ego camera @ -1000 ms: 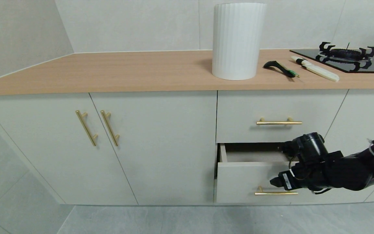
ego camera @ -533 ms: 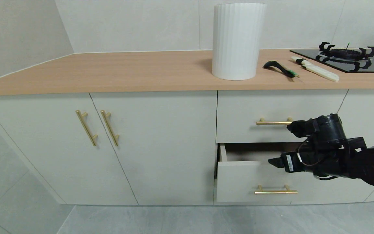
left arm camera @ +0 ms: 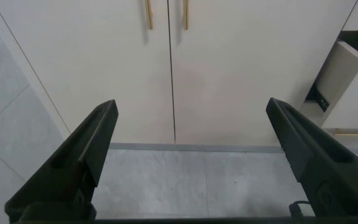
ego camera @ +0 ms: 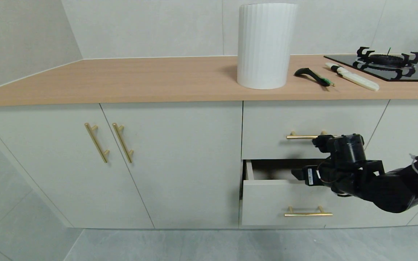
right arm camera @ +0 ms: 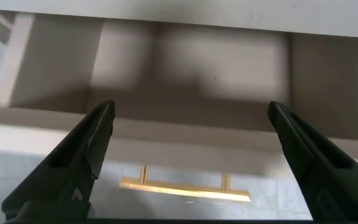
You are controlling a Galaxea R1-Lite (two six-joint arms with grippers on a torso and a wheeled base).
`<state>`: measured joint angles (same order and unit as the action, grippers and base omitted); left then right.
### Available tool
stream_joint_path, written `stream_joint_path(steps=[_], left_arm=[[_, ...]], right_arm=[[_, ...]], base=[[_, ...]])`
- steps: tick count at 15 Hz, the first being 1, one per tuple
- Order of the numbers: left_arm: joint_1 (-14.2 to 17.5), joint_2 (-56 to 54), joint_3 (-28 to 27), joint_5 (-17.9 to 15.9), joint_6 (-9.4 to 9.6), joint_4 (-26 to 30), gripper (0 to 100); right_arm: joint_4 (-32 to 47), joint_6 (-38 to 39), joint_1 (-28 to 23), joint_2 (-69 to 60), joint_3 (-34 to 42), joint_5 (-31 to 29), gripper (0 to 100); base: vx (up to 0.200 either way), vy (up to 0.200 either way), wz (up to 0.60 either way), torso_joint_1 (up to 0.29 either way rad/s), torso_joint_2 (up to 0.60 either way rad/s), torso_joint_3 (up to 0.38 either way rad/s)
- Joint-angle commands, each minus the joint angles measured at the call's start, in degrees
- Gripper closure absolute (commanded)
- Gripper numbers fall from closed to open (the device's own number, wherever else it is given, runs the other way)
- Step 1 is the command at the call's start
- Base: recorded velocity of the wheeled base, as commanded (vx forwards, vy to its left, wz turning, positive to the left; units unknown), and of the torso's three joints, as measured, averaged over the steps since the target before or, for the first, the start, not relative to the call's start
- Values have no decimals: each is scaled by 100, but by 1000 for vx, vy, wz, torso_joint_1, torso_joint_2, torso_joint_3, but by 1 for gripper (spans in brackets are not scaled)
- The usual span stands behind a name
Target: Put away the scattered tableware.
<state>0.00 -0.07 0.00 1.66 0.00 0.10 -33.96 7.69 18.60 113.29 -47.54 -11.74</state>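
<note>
Two utensils lie on the wooden counter [ego camera: 140, 78]: a black-handled one with a green part [ego camera: 312, 76] and a long white one [ego camera: 354, 79], both right of a tall white ribbed container [ego camera: 265, 45]. Below them the lower drawer [ego camera: 281, 195] stands partly pulled out, and its inside [right arm camera: 191, 74] looks bare. My right gripper [ego camera: 298, 174] [right arm camera: 190, 112] hovers open just above the drawer's front edge, above the gold handle [ego camera: 308, 214] [right arm camera: 185, 186]. My left gripper [left arm camera: 191, 106] hangs open low over the floor, facing the cabinet doors [left arm camera: 229, 62].
The upper drawer [ego camera: 310, 123] is closed, and its gold handle [ego camera: 303, 137] sits just above my right wrist. A black gas hob [ego camera: 394, 65] occupies the counter's far right. Two cabinet doors with gold handles [ego camera: 109, 141] stand to the left. Grey tiled floor [ego camera: 194, 246] lies below.
My right gripper has risen from the lower drawer's handle to above its front edge and shifted slightly left toward the opening. The drawer and utensils have not moved.
</note>
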Motion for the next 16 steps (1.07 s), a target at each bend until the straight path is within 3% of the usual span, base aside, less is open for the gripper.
stream_joint_path(steps=[1,7,16], left_arm=[[0,7,0,1,0,-1,0],[0,7,0,1,0,-1,0],[0,7,0,1,0,-1,0]], right_arm=[[-75,-5,3,378,-9,-48,0],[109,-31,3,290,26,-83,0],[1718,-216,152,-588,8,-4,0]], base=[[0,0,0,0,0,0],[0,0,0,0,0,0],[0,0,0,0,0,0]])
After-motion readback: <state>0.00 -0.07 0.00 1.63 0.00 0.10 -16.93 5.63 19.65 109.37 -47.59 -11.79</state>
